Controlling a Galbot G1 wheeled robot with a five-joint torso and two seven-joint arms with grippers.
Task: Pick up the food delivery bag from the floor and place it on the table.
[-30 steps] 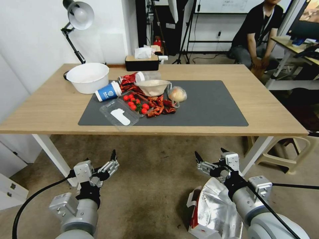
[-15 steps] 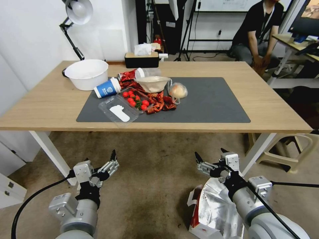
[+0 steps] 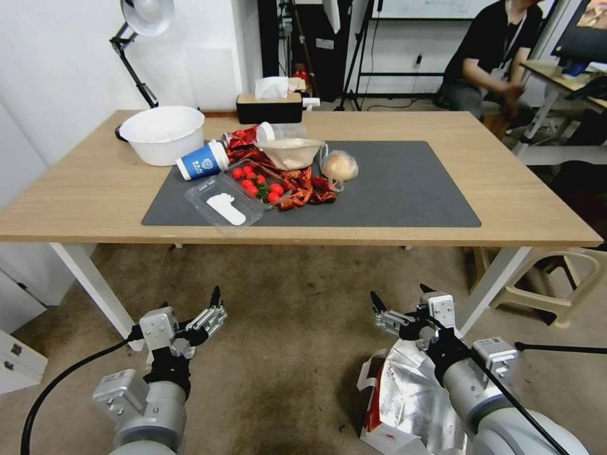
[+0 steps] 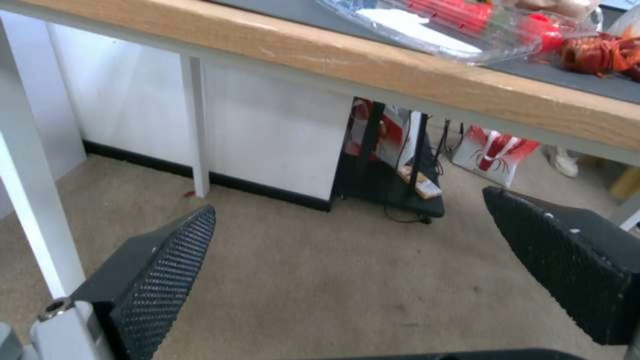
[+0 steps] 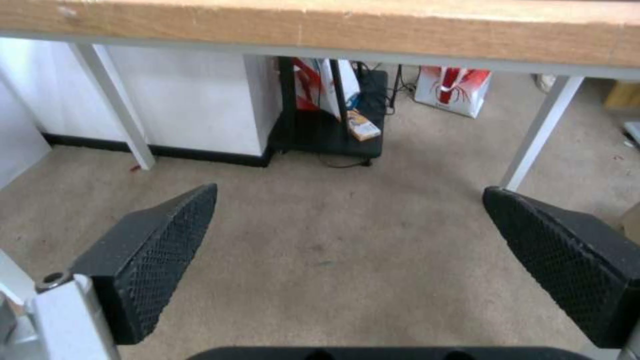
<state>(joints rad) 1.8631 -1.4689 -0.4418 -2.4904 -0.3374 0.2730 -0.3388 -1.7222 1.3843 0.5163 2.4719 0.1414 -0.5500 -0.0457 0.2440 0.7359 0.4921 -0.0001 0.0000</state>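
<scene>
1. The food delivery bag (image 3: 404,404) lies on the floor (image 3: 291,328) under my right forearm, foil lining up, not yet lifted.
2. My right gripper (image 3: 398,303) hovers just beyond the bag, jaws wide apart and empty; reaching back, its fingers may crumple foil instead of catching a strap.
3. My left gripper (image 3: 212,309) hovers likewise, spread and empty.
4. The table (image 3: 506,196) carries a bowl (image 3: 164,133) and crayfish (image 3: 303,189); a carelessly set bag could shove them.
</scene>
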